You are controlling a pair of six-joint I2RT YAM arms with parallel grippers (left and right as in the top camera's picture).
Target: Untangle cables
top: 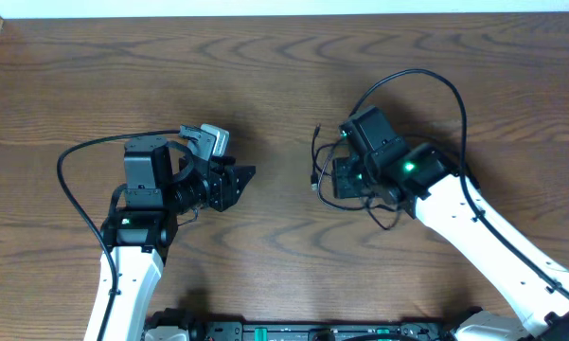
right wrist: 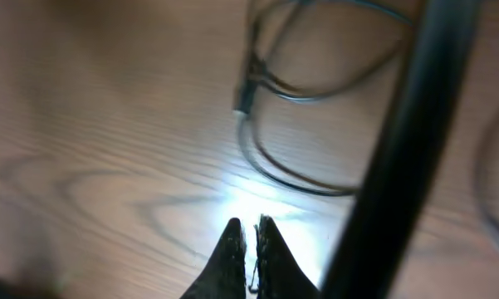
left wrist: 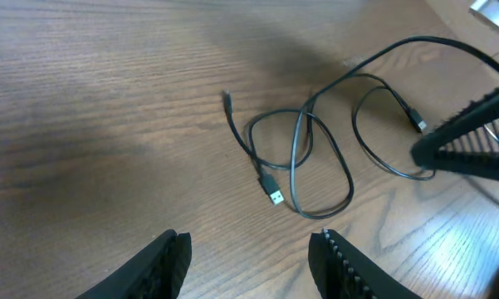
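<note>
**Cable handling and grasp sites.** The cables (left wrist: 295, 162) lie on the wooden counter (top: 265, 76) between the two arms, close under the right arm and well apart from the left one. In the left wrist view they form loose, overlapping loops of thin dark cord. A flat USB plug (left wrist: 274, 196) lies inside the tangle, a small plug (left wrist: 227, 98) lies at its far edge, and a third plug end (left wrist: 419, 124) is nearer the right arm.

The left end effector (left wrist: 249, 241) hovers short of the loops with its fingers apart and nothing between them. The right end effector (right wrist: 250, 223) has its fingers pressed together, well above the counter just beside a loop. The right wrist view is blurred, so whether a strand is pinched there cannot be told.

Judged from their look, the cords are light, limp and smooth. They will likely slide and drag neighbouring loops rather than hold a shape, and a thin strand lying flat on wood is hard to get under. The plugs are the stiffest and thickest parts, so they probably offer the surest hold. A free end at the edge of the tangle seems better than a crossing, where pulling may tighten the snarl.
</note>
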